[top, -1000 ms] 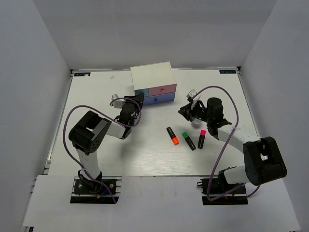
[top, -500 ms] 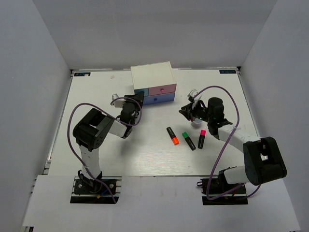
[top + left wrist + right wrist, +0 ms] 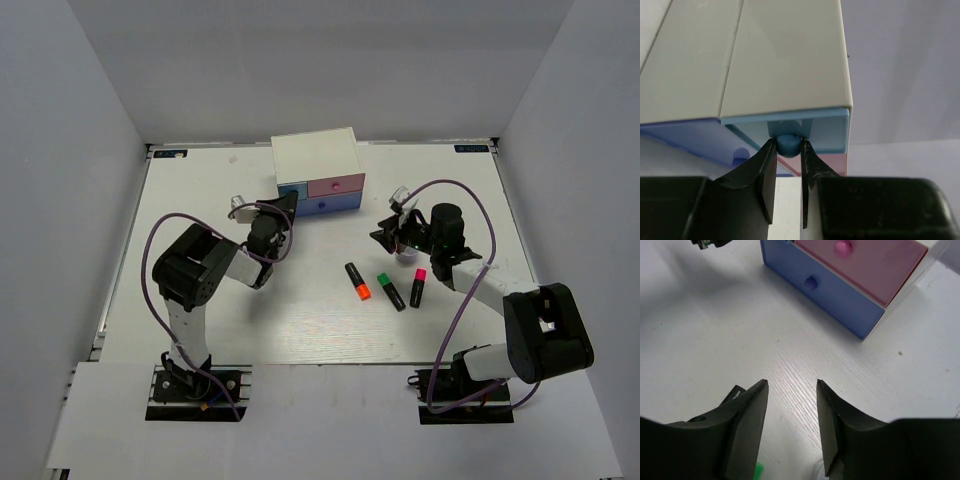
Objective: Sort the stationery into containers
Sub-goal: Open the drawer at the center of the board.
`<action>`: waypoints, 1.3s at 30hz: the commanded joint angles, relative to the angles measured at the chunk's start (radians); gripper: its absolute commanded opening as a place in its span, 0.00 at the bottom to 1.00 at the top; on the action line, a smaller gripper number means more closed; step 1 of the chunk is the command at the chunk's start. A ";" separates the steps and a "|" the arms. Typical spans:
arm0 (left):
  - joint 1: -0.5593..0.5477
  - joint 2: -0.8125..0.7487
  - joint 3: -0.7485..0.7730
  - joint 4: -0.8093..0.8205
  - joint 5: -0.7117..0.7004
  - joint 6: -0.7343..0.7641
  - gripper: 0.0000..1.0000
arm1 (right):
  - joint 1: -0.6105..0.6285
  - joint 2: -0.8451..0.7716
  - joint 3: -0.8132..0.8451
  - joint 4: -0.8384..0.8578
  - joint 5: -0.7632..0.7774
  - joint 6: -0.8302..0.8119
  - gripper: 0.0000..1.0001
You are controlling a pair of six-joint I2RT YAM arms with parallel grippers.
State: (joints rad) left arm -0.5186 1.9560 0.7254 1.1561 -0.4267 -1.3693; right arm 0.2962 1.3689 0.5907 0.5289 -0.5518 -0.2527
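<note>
Surface (image 3: 200,200): almost nothing changed over last second. Drawer chest (image 3: 315,155) at far edge, middle; all drawers still shut. Left elbow crept inward. Left fingers (image 3: 788,146) just closed on knob (image 3: 788,141) of light-blue drawer (image 3: 827,131); pull not begun, likely next. Right fingers (image 3: 791,390) released, empty, drifted slightly away from chest. Three markers (image 3: 391,291) unmoved, mid-surface, right of centre. Nothing sorted yet.

walls (image 3: 330,60): plain grey | table (image 3: 300,320): white, wood-grained
</note>
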 commanded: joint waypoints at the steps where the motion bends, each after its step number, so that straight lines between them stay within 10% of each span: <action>1: -0.001 -0.034 -0.069 0.036 0.022 0.010 0.02 | -0.006 -0.022 -0.008 0.028 -0.013 -0.025 0.51; 4: -0.001 -0.080 -0.125 0.045 0.043 0.010 0.01 | -0.008 -0.021 -0.008 0.029 -0.010 -0.031 0.76; 8: -0.001 -0.115 -0.213 0.077 0.057 0.010 0.01 | -0.009 -0.022 -0.006 0.037 -0.007 -0.036 0.85; 23: -0.011 -0.253 -0.340 0.056 0.158 0.010 0.00 | -0.039 -0.027 0.038 0.010 0.030 -0.014 0.55; 39: -0.011 -0.355 -0.383 -0.113 0.241 0.010 0.00 | -0.063 -0.027 0.057 -0.026 0.055 -0.011 0.68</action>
State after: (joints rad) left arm -0.5259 1.6344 0.3557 1.1339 -0.2352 -1.3701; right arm 0.2417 1.3628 0.6056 0.5053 -0.5110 -0.2653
